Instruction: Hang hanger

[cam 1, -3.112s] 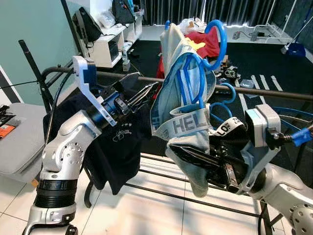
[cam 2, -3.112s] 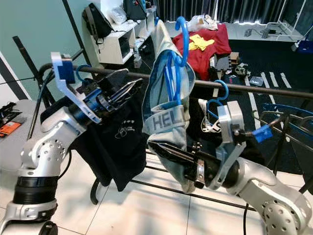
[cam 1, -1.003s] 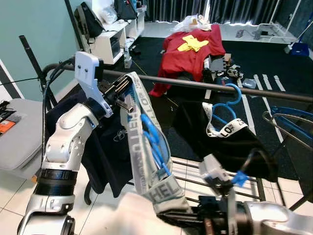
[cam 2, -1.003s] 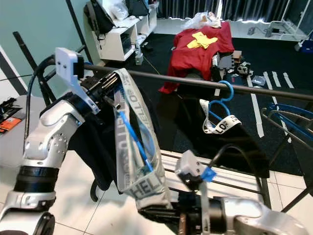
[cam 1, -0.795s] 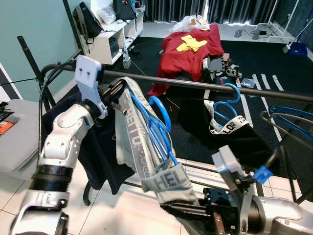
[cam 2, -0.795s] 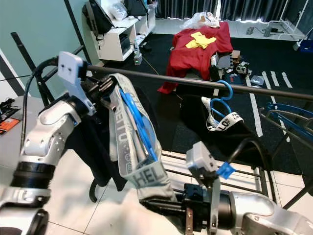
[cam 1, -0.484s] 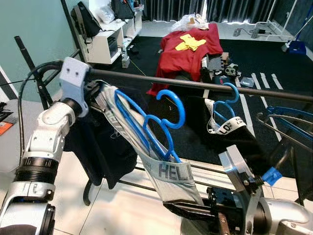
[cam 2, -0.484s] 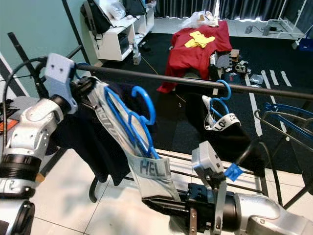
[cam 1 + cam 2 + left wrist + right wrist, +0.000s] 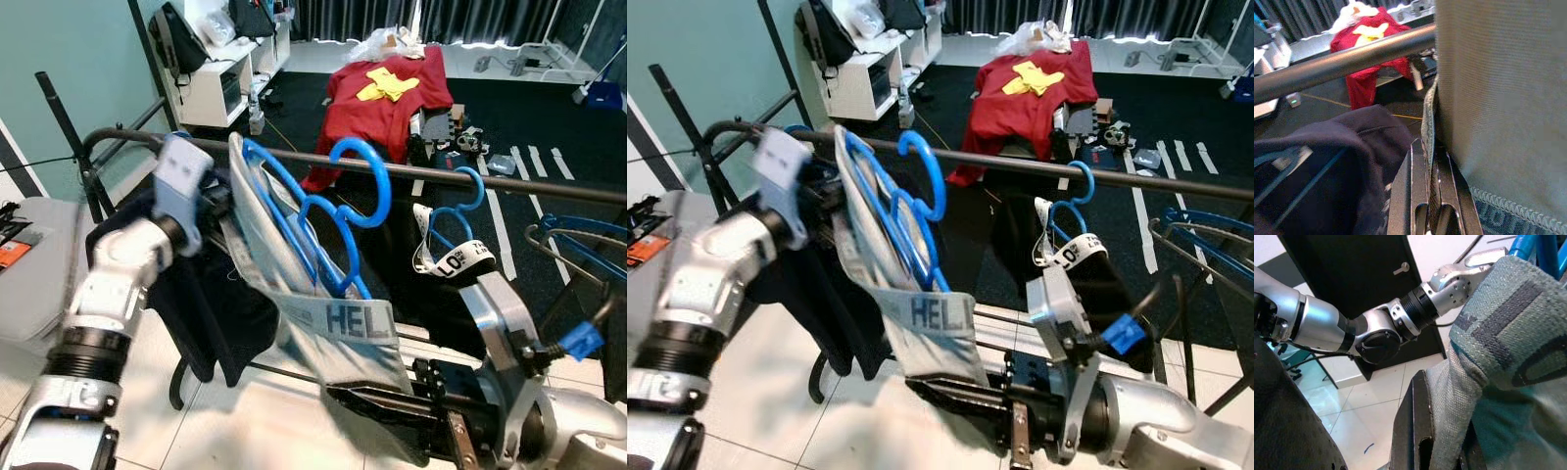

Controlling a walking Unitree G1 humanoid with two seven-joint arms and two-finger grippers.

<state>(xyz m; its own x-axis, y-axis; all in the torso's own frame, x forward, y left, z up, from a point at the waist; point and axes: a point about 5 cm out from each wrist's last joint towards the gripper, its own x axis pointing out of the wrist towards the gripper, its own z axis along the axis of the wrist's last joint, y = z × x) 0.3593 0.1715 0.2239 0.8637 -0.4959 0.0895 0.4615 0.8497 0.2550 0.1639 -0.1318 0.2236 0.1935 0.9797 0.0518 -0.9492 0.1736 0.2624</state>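
A blue hanger carries a grey garment whose waistband reads "HEL". Its hook stands at the height of the dark rail; I cannot tell whether it rests on it. My left gripper is shut on the garment's upper edge just under the rail, and the arm looks blurred. Low at the front, my right gripper is shut on the garment's bottom end, holding it stretched out from the rail.
A second blue hanger with a black garment hangs further right on the rail. A dark navy shirt hangs at the left end. More blue hangers lie far right. A red shirt and white shelf stand behind.
The hanger and garment have come down from higher in front; the hook now reaches the rail. My left arm has swung and blurs. My right gripper has moved down with the garment's end.
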